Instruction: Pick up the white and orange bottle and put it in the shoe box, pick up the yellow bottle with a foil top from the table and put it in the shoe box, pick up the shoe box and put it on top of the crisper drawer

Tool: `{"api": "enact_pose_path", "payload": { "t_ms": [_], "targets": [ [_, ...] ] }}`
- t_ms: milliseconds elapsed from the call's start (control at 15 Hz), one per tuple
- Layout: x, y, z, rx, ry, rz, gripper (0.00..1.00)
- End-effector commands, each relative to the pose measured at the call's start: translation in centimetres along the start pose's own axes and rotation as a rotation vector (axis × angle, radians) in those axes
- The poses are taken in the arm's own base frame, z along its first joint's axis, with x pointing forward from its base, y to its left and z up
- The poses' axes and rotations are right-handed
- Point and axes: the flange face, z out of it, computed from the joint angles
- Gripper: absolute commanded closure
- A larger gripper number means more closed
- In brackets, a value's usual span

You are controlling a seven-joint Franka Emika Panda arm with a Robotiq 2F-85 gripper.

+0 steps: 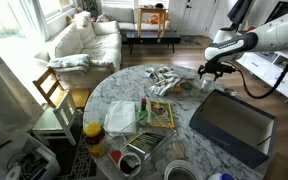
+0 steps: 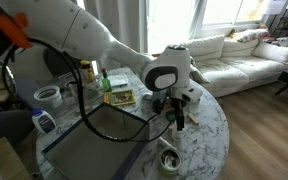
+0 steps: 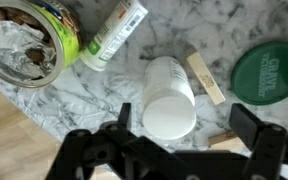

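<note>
A white bottle (image 3: 169,95) stands upright on the marble table, its round end toward the wrist camera; no orange shows on it. My gripper (image 3: 184,125) is open just above it, one finger on each side, not touching. A yellow-green container with a crumpled foil top (image 3: 29,45) stands close by, and it also shows in an exterior view (image 2: 169,158). The dark grey-blue shoe box (image 1: 232,125) sits on the table near the arm and shows in both exterior views (image 2: 94,140). The translucent crisper drawer (image 1: 121,117) stands across the table. The gripper shows in both exterior views (image 1: 206,72) (image 2: 177,112).
A white tube with a green label (image 3: 114,35), a green lid (image 3: 274,70) and small wooden blocks (image 3: 206,78) lie around the bottle. A metal tray (image 1: 144,145), a flat printed box (image 1: 159,112) and a wooden chair (image 1: 54,90) are also here. A sofa (image 1: 84,40) stands beyond the table.
</note>
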Motion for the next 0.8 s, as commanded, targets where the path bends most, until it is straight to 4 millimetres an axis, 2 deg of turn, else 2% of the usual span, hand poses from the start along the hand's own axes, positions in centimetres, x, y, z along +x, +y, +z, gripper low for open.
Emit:
{"api": "enact_pose_path", "payload": {
  "t_ms": [0,133,333,467,733],
  "targets": [
    [1.7,0.2,2.2,-0.003,-0.005,0.046,0.0],
    [1.9,0.1,2.7,-0.014,-0.016,0.058,0.28],
    [2.2,0.3,3.2,-0.037,-0.038,0.085,0.51],
    [2.6,0.3,2.6,-0.047,-0.044,0.102,0.67],
    [3.3,0.2,0.6,-0.06,-0.043,0.123,0.68]
  ]
}}
